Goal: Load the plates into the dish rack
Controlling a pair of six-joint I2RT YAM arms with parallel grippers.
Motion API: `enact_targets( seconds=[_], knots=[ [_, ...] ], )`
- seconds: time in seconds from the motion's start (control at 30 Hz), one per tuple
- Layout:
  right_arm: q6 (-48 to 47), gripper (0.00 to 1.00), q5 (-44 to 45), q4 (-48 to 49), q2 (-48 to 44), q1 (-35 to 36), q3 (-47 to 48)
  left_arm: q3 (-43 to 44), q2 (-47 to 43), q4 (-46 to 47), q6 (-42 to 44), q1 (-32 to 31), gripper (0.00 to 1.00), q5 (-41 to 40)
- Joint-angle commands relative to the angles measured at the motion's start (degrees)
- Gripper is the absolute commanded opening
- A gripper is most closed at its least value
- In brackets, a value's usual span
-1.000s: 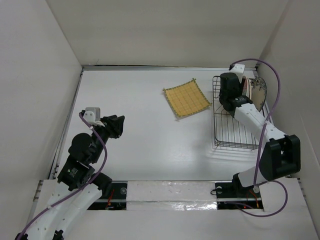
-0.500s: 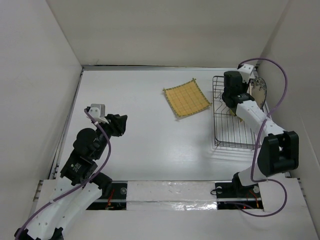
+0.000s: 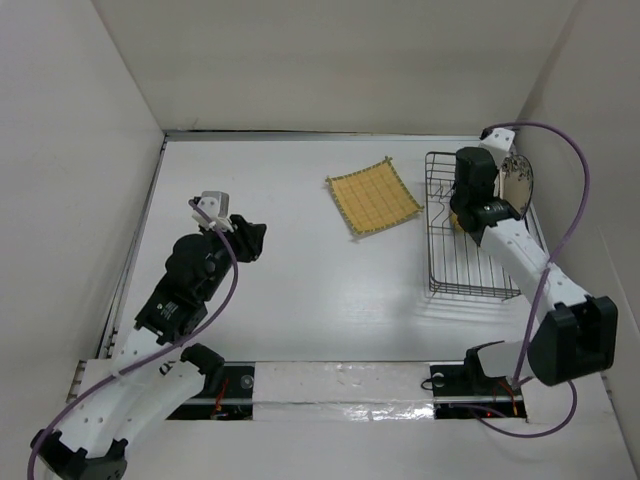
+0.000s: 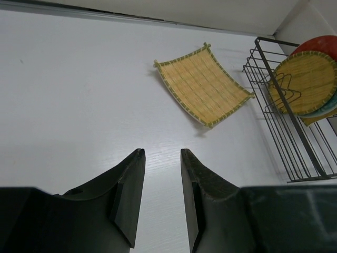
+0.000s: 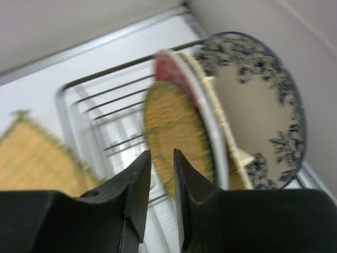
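The square bamboo plate (image 3: 373, 197) lies flat on the table, left of the dish rack (image 3: 470, 262); it also shows in the left wrist view (image 4: 202, 84). In the rack stand on edge a round bamboo plate (image 5: 168, 126), a red plate (image 5: 166, 66), another bamboo plate's pale edge (image 5: 221, 121) and the white plate with blue pattern (image 5: 253, 105). My right gripper (image 5: 161, 152) hovers just in front of the round bamboo plate, jaws slightly apart, empty. My left gripper (image 4: 160, 153) is open and empty over bare table, well short of the square plate.
White walls close the table at the left, back and right; the rack (image 4: 284, 132) stands close to the right wall. The right arm (image 3: 520, 250) reaches over the rack's right side. The left arm (image 3: 190, 280) stands at the near left.
My right gripper has risen a little, still close to the plates in the rack. My left arm has reached forward and to the right, toward the square bamboo plate.
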Motion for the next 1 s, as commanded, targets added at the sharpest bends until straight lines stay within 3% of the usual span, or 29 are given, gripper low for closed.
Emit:
enact_targets(
  seconds=[0.0, 0.07, 0.17, 0.27, 0.37, 0.47, 0.6, 0.73, 0.8, 0.83, 0.93, 0.97],
  knots=[
    [1.9, 0.18, -12.4, 7.4, -8.5, 5.6, -2.1, 2.9, 3.7, 4.9, -3.3, 0.1, 0.30, 3.1],
    [3.5, 0.00, -19.5, 11.3, -12.4, 8.6, -4.3, 3.0, 5.6, 6.2, -6.2, 0.1, 0.23, 4.8],
    [3.6, 0.00, -22.5, 13.7, -15.2, 15.5, -7.3, 2.8, 11.2, 9.5, -10.6, -1.3, 0.00, 8.6],
    [3.9, 0.00, -20.9, 13.2, -16.6, 21.2, -8.9, 0.3, 16.1, 13.6, -15.6, -5.9, 0.00, 7.6],
    [5.2, 0.00, -20.4, 12.9, -19.2, 25.6, -12.0, -5.9, 17.6, 26.2, -22.2, -6.0, 0.00, 6.8],
    [5.9, 0.00, -22.3, 14.6, -22.6, 27.9, -17.0, -8.8, 21.5, 30.0, -24.3, -6.0, 0.00, 3.2],
    [6.9, 0.00, -23.3, 18.2, -27.1, 27.9, -23.8, -8.7, 31.9, 35.7, -26.7, -8.7, 0.00, 1.4],
    [5.8, 0.00, -24.2, 19.9, -29.6, 27.9, -26.0, -1.9, 41.6, 36.4, -27.8, -14.6, 0.00, -3.0],
    [6.0, 0.00, -24.0, 20.1, -30.1, 27.9, -26.5, -0.9, 46.6, 38.8, -30.0, -14.6, 0.13, -2.4],
    [6.2, 0.00, -23.8, 20.4, -30.5, 27.9, -27.0, 0.0, 48.1, 39.7, -32.0, -14.6, 0.28, -2.0],
    [6.8, 0.03, -22.5, 21.3, -31.4, 27.9, -28.9, 2.7, 54.0, 41.4, -35.2, -14.0, 0.52, -1.4],
    [7.0, 0.04, -22.5, 21.4, -31.6, 27.9, -29.2, 3.6, 55.5, 41.5, -37.0, -14.0, 0.55, -1.2]
  ],
)
